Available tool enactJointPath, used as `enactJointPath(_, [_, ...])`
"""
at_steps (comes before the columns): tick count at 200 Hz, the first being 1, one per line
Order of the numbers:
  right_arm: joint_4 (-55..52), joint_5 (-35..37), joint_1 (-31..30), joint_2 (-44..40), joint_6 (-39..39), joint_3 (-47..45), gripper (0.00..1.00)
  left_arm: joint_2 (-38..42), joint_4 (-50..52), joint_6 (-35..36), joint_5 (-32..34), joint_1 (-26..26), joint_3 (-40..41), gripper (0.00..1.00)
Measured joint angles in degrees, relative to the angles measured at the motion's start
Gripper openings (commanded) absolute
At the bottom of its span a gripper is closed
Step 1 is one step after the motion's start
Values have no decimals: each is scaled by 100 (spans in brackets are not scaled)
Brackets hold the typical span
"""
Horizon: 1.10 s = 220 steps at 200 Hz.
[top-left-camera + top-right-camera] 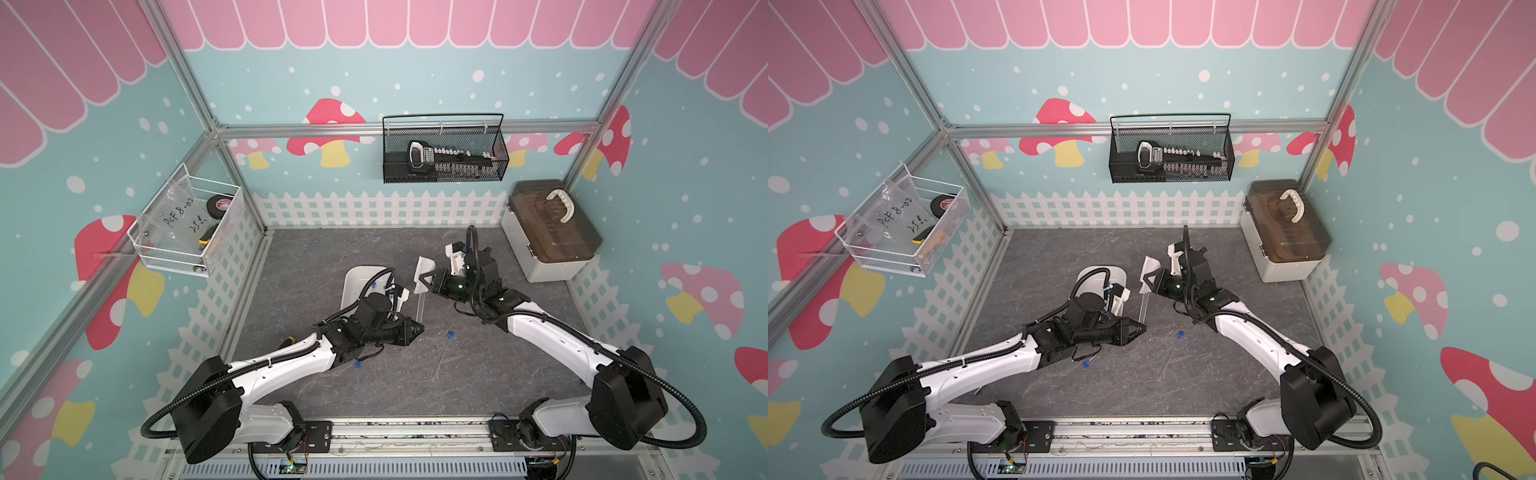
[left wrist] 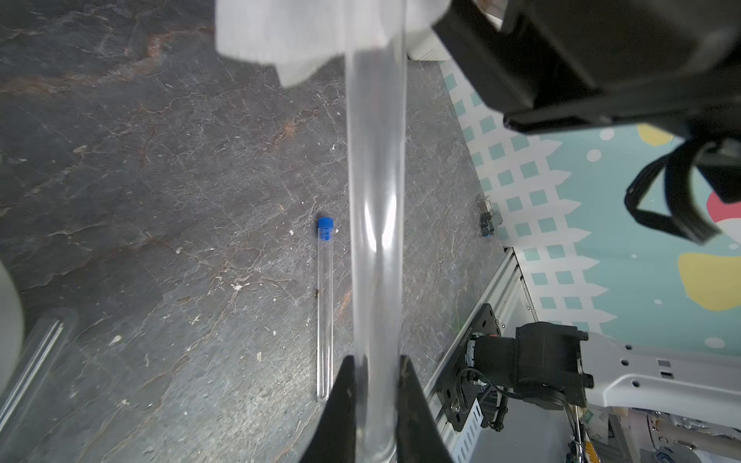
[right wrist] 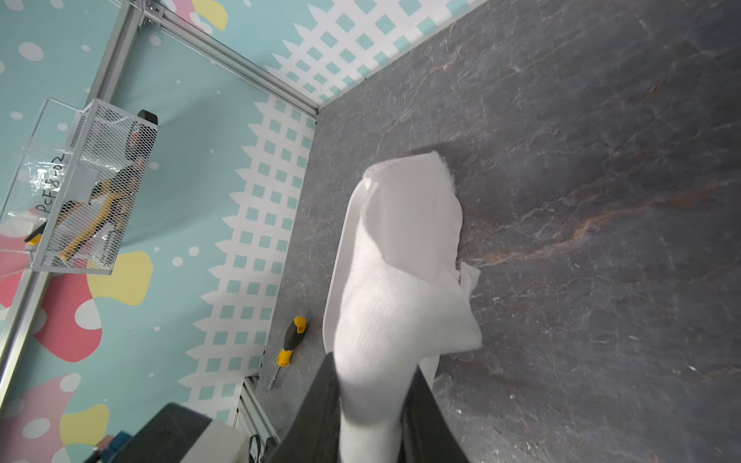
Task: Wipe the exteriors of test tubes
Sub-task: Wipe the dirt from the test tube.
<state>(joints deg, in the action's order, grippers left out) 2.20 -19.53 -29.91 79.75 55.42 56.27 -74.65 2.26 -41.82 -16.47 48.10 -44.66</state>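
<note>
The left tool is closed narrow on one end of a clear test tube, near the middle of the bench. In both top views this held tube runs from the tool toward 12 o'clock, lifted off the bench, and its far end meets the white cloth. In the left wrist view the two dark fingers press against the tube's sides, one on each side.

The right tool reaches in from 3 o'clock and is clamped on the cloth. In the right wrist view the cloth bulges out from between its fingers. Whether the tube is also pinched through the cloth cannot be told.

A second test tube lies flat on the bench at 4 o'clock from the left tool, apart from it, with its blue cap at the 12 o'clock end. A third test tube shows only its blue-capped end at 7 o'clock from that tool, just beside the left arm, which hides the rest.

The white tray sits at 10 o'clock from the left tool, partly covered by the arm's wrist and cable. A small blue speck over it may be another cap, but it is too small to be sure.

A yellow-and-black screwdriver lies on the bench beside the tray, toward the 9 o'clock wall. A white box with a brown lid stands at the bench's 2 o'clock corner. A black wire basket hangs on the 12 o'clock wall and a white wire basket on the 9 o'clock wall.
</note>
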Motion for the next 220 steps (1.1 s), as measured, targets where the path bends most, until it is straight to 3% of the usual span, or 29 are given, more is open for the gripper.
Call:
enactJointPath(38, [17,-107,-52,-4,-33,-37,23,63,0,0,2,-4,7,11])
enactJointPath(129, [125,109,-1001,-992,428,-1471,24,35,11,0,-2,-13,7,11])
enactJointPath(160, [149,149,-890,-892,409,-1351,24,28,11,0,-2,-24,7,11])
enactJointPath(220, [118,17,-33,-299,59,-337,24,28,9,0,-7,-35,7,11])
